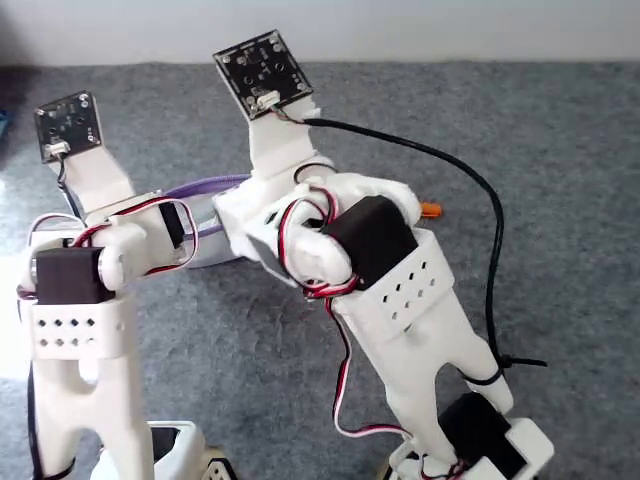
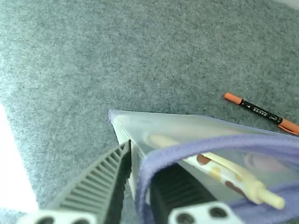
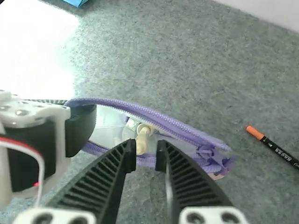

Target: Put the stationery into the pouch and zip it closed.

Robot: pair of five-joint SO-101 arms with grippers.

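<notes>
A translucent pouch [image 2: 187,128] with a purple zipper [image 3: 154,119] lies open on the grey carpet, its purple edge [image 1: 205,186] showing between the two arms. My left gripper [image 2: 140,161] is shut on the pouch's wall near its corner, one finger outside and one inside. A cream pen with brown spots [image 2: 224,175] lies in the pouch, its end [image 3: 141,135] poking from the mouth. My right gripper [image 3: 145,148] hovers just over that end, open by a narrow gap and not touching it. An orange and black pen [image 2: 259,112] lies on the carpet beyond the pouch [image 3: 273,147].
The orange pen's tip [image 1: 430,209] peeks out by the right arm. A black cable [image 1: 480,200] curves over the carpet on the right. A bright white patch [image 3: 32,42] lies left of the pouch, with a blue object [image 3: 77,2] beyond it.
</notes>
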